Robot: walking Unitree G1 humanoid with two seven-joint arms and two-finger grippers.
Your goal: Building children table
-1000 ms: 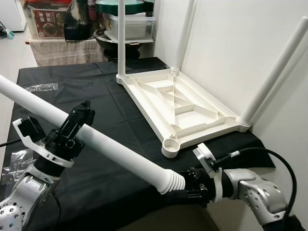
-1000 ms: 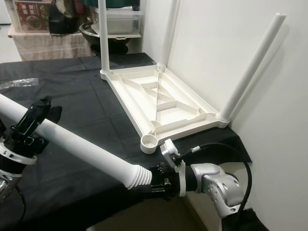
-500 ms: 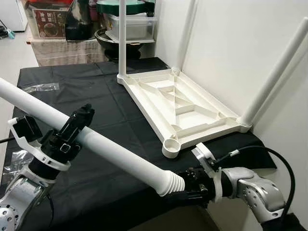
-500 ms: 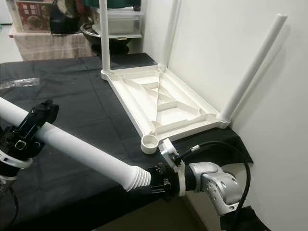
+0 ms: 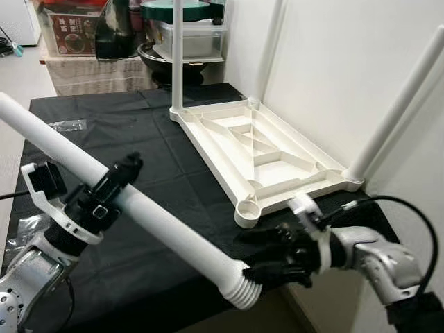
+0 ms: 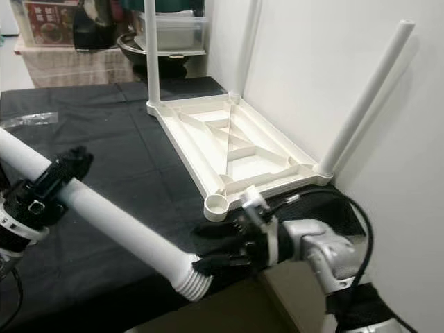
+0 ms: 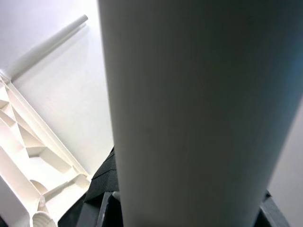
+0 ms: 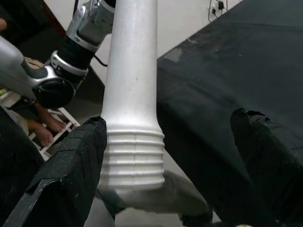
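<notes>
Left gripper point(image 5: 114, 186) clenched the loose table leg point(image 5: 149, 220) mid-shaft, carrying it slanted above the black surface point(image 5: 159, 159). Right gripper point(image 5: 277, 253) stood released beside the threaded end point(image 5: 241, 291), probably to re-grasp and steer it toward the empty socket point(image 5: 247, 210) of the upturned tabletop point(image 5: 260, 152).

Table leg point(image 5: 139, 211) lies left of upturned tabletop point(image 5: 260, 156).

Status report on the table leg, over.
Left gripper shut on white table leg. Right gripper open beside the leg's threaded end. Upturned tabletop has its empty socket near, unobstructed.
</notes>
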